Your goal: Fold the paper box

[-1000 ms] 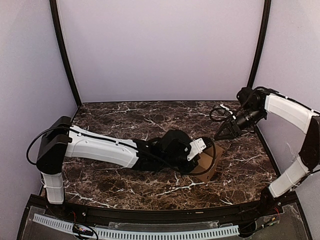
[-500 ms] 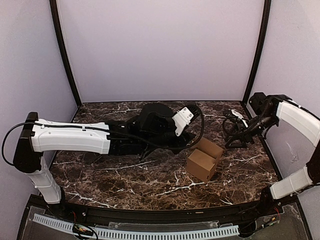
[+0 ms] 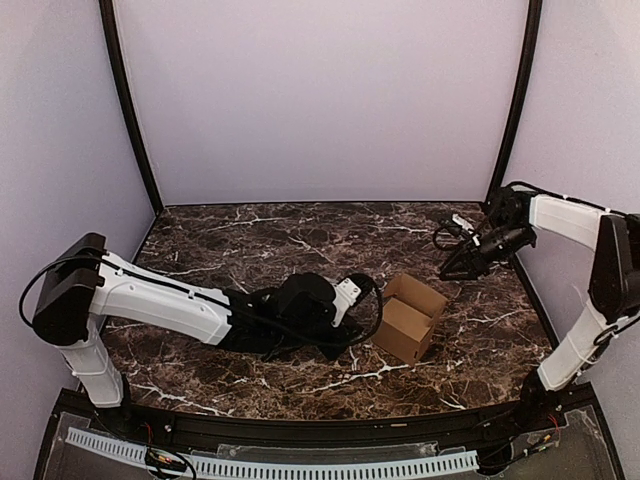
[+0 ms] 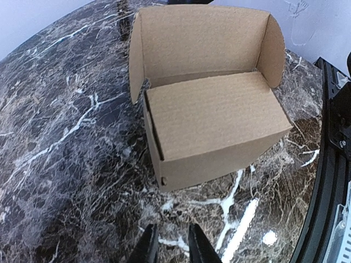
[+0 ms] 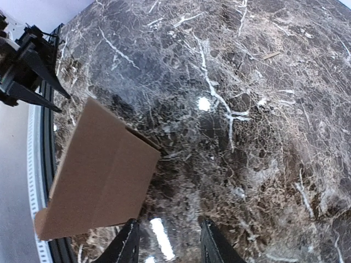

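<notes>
Two claws stand off the paper box [image 3: 410,318], and neither grips anything. The left claw [image 4: 171,236] has its fingers a narrow gap apart, low over the tabletop [image 3: 250,240] just short of the box's near wall. The right claw [image 5: 167,238] has its fingers wider apart, out by the tabletop's right edge. The box sits in the right half of the tabletop, about midway between the near and far edges. Its body is formed, and its lid [image 4: 200,41] stands upright with a rounded tab [image 4: 272,49] at each end.

The main risk I see is the box skating away. It looks light and nothing pins it, so a push on the lid from one side would likely slide or spin it instead of bending the hinge. The tabs may also land outside the side walls and jam or crease unless they are steered inward first. A hard press from above could buckle the front wall.

A second ago the left claw was right against the box, hiding part of it, and the right claw hovered close to its far right corner. Half a second ago the left arm had swung toward the far edge. Now it lies low again beside the box, the right arm has pulled back, and the box has barely shifted.
</notes>
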